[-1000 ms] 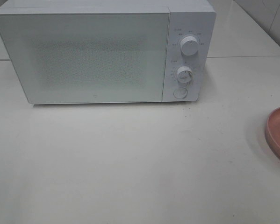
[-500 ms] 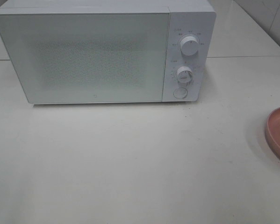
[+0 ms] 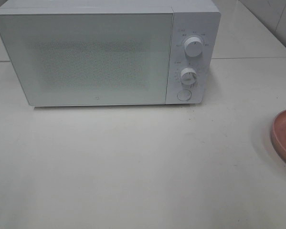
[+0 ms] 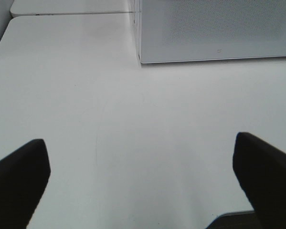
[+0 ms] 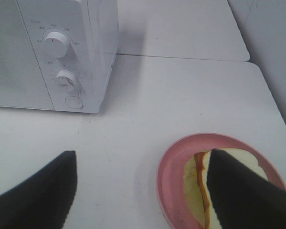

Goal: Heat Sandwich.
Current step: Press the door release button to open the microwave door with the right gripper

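Fingers spread, my right gripper hangs by the sandwich on the plate at the tabletop's right edge, one finger above it; my left gripper, also spread, is well apart.

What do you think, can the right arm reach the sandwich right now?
Probably yes: the right gripper hangs open near the sandwich on the pink plate, nothing lying between them.

Your left gripper shows up as two matte black fingers, plain blunt wedges narrowing toward the microwave, with a dark sliver of housing at one finger's base. Your right gripper looks alike: two smooth black wedges, tips slanted on the microwave's side.
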Motion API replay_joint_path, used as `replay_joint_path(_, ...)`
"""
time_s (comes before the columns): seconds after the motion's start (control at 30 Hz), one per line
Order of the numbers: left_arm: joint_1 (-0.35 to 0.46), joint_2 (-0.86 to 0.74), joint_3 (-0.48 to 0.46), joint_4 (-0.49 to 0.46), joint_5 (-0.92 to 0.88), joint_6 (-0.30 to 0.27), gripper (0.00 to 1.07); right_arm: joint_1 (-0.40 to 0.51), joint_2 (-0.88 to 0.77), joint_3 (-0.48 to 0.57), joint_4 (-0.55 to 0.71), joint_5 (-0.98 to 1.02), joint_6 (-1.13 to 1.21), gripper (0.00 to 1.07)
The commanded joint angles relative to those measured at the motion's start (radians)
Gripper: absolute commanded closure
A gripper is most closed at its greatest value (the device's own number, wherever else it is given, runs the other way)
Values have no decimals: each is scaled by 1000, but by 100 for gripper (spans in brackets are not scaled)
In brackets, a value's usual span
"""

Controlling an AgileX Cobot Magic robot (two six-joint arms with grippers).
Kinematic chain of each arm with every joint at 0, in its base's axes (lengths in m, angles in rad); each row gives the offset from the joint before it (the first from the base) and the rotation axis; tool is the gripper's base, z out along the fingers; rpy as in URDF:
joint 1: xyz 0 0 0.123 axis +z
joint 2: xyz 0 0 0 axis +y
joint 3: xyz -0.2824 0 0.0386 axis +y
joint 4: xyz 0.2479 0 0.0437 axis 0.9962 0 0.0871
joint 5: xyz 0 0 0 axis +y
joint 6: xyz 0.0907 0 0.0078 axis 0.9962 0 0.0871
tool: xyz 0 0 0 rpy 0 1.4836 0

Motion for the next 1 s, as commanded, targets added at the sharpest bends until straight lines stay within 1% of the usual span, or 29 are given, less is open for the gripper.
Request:
replay_joint_path(0.03, 1, -23, 2, -4, 1, -1, 7, -7, 51, -8, 1, -65, -9, 33)
replay_joint_path(0.07, 1, -23, 2, -4, 1, -1, 7, -7, 51, -8, 1, -65, -9, 33)
replay_joint_path(0.37, 1, -23, 2, -4, 1, -1, 7, -7, 237, -8, 1, -209, 4, 33)
replay_joint_path(0.5, 1, -23, 2, -4, 1, -1, 7, -7, 286, -8, 1, -255, 4, 33)
replay_joint_path(0.53, 1, -23, 2, -4, 1, -1, 7, -7, 323, -8, 1, -288, 4, 33)
replay_joint_path(0.6, 1, -23, 2, -4, 1, -1, 7, -7, 337, -8, 1, -301, 4, 33)
replay_joint_path(0.7, 1, -23, 2, -4, 1, -1, 7, -7, 407, -8, 2, -373, 4, 33)
replay_joint_path(0.9, 1, -23, 2, -4, 1, -1, 7, -7, 476, -8, 2, -452, 19, 33)
replay_joint_path(1.0, 1, -23, 2, -4, 1, -1, 7, -7, 524, -8, 2, -531, 34, 33)
